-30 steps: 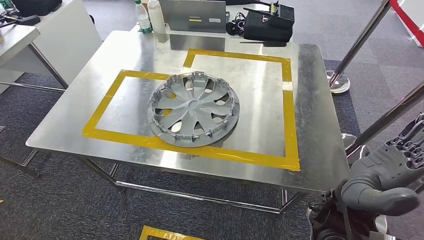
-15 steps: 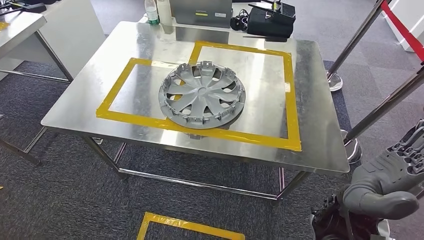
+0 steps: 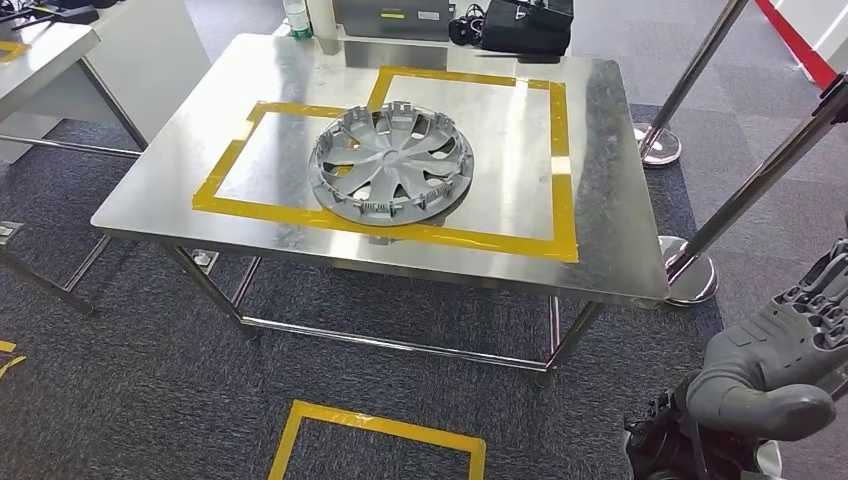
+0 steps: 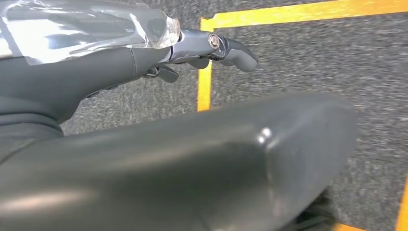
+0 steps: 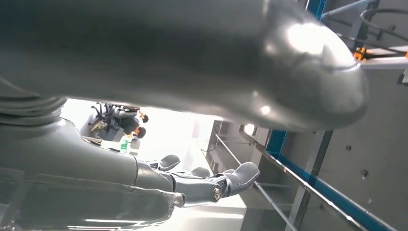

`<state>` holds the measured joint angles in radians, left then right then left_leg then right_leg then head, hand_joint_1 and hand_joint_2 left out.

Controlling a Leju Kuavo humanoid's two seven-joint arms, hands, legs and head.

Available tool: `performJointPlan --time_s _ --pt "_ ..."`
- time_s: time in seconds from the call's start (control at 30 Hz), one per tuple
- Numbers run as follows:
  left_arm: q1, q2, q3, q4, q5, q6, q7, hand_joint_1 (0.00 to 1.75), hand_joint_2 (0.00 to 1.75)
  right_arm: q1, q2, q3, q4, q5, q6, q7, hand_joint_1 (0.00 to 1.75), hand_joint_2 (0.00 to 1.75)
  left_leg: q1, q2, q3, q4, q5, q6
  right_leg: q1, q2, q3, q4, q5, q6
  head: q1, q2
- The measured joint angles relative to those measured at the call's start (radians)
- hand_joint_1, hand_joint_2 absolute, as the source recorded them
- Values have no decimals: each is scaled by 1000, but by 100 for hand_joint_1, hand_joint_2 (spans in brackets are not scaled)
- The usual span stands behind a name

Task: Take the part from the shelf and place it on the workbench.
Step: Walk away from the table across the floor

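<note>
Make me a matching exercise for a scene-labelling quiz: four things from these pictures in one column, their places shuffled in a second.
1. grey plastic hubcap
2. yellow tape square outline
3. black bag
4. robot's right hand

a. on the carpet in front of the steel workbench
b. at the workbench's far edge
c. low at the right of the head view
d. inside the taped frame on the workbench

Pairs: 1-d, 2-a, 3-b, 4-c

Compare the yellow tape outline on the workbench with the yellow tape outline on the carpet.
The workbench outline is stepped and rings the hubcap; the carpet outline is a plain rectangle with bare carpet inside. The workbench outline looks larger and shows whole; the carpet outline is cut off by the frame edge. Both are yellow tape.
</note>
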<state>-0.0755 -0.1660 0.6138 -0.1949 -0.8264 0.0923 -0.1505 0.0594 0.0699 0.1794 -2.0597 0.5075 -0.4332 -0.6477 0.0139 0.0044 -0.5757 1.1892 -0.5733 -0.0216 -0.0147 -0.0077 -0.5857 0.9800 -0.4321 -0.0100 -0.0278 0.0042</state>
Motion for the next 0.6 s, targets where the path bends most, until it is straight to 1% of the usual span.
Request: performJointPlan --time_s 0.03,0.07,0.1,0.13,0.17,0.2,0.23,0.27,0.3,0.33,0.37,0.4,0.43,0.47,0.5,0.53,0.57,0.6 --pt "-1 0 0 0 -1 0 1 0 0 0 0 -2 -1 0 1 0 0 0 2 -1 60 -79 16 0 1 0 -10 2 9 5 0 0" --pt "-3 0 0 0 -1 0 1 0 0 0 1 -3 -3 1 2 0 0 0 2 -2 115 -157 17 1 1 0 -18 5 17 12 0 0" --pt "-5 0 0 0 -2 0 2 0 0 0 1 -5 -4 1 2 0 0 0 1 -4 150 -215 11 4 2 -1 -23 7 26 19 1 0" --pt "-7 0 0 0 -4 -1 2 0 0 0 2 -6 -6 1 2 0 0 0 -2 -5 166 -246 4 9 2 -3 -26 7 35 26 2 0" --pt "-6 0 0 0 -6 -1 3 0 0 1 2 -7 -7 1 2 0 0 0 -5 -6 162 -254 4 17 1 -4 -28 6 45 34 2 0" --pt "-6 0 0 0 -8 -1 3 0 0 3 2 -8 -8 1 2 0 0 0 -6 -3 151 -251 12 27 -3 -4 -31 6 47 41 2 0" --pt "-5 1 0 0 -10 -1 3 0 0 5 1 -10 -8 1 2 0 0 0 -6 -1 142 -250 22 37 -5 -3 -38 17 30 46 3 0" --pt "-5 1 0 0 -10 -1 3 0 0 8 1 -13 -8 1 2 0 0 0 -6 2 130 -251 34 47 -6 -2 -49 45 -6 49 4 0" --pt "-5 2 0 0 -11 -2 3 0 0 9 1 -16 -8 1 2 0 0 0 -7 5 115 -251 46 55 -7 -1 -64 95 -59 52 4 0" --pt "-5 2 0 0 -12 -3 3 0 0 11 0 -19 -8 1 2 0 0 0 -10 6 100 -250 59 59 -7 -1 -79 161 -117 53 5 0" --pt "-5 2 0 0 -13 -4 3 0 0 13 0 -22 -8 1 2 0 0 0 -12 7 84 -249 71 62 -6 0 -91 230 -158 54 5 0" --pt "-5 2 0 0 -14 -4 3 0 0 15 -1 -26 -8 0 2 0 0 0 -15 8 67 -246 83 63 -5 1 -95 285 -176 54 5 0" --pt "-5 2 0 0 -15 -5 4 0 0 18 -1 -28 -8 0 2 0 0 0 -17 9 51 -241 94 64 -4 1 -83 311 -168 51 5 0" --pt "-5 2 0 0 -17 -5 4 0 0 19 -2 -30 -8 0 1 0 0 0 -19 9 35 -234 103 64 -2 1 -56 301 -142 47 5 0" --pt "-6 2 0 0 -18 -5 5 0 0 20 -2 -31 -8 0 1 0 0 0 -21 9 20 -227 111 63 0 1 -11 254 -113 40 5 0" --pt "-6 1 0 0 -18 -5 5 0 0 21 -2 -32 -8 0 0 0 0 0 -22 9 7 -219 118 61 4 2 47 179 -99 32 4 0" --pt "-7 0 0 0 -19 -5 6 0 0 21 -2 -32 -9 0 0 0 0 0 -24 8 -3 -212 124 59 7 2 102 99 -99 25 4 0" --pt "-7 -1 0 0 -19 -5 6 0 0 21 -2 -33 -10 -1 -1 -1 0 0 -25 8 -11 -207 131 54 10 2 140 35 -109 19 4 0"
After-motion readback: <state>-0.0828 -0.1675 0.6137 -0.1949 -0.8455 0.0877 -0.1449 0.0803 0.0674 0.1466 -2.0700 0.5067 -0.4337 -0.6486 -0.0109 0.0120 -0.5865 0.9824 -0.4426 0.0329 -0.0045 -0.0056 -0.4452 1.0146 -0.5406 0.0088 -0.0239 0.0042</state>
